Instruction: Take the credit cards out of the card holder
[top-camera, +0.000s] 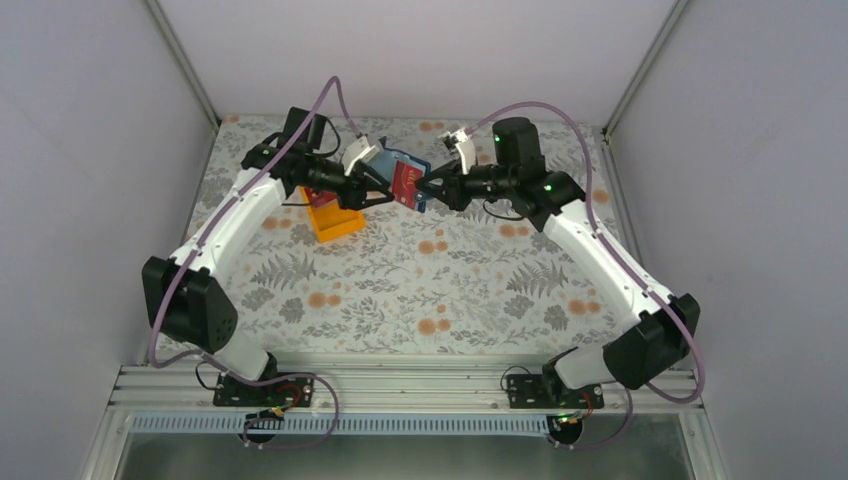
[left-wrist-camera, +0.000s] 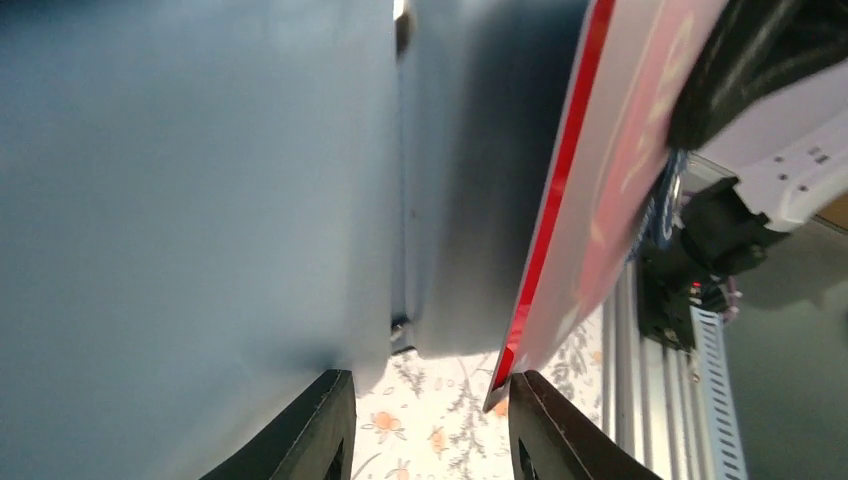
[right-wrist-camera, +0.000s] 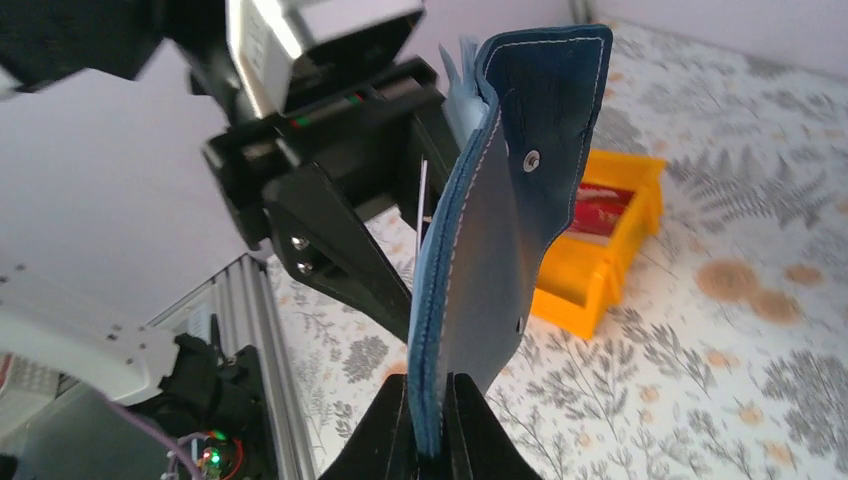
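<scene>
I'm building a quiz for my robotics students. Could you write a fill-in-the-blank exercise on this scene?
1. The jaws of the right gripper are shut on the edge of a ___ wallet.
2. The card poking out of the wallet is ___.
3. The wallet is held ___ the table, not lying on it.
4. In the orange tray lies a red ___.

Missing words: blue; red; above; card.

The card holder (top-camera: 398, 170) hangs between your left gripper (top-camera: 377, 188) and right gripper (top-camera: 424, 190). The tray (top-camera: 338, 226) lies to its left, a card (right-wrist-camera: 600, 208) inside.
</scene>
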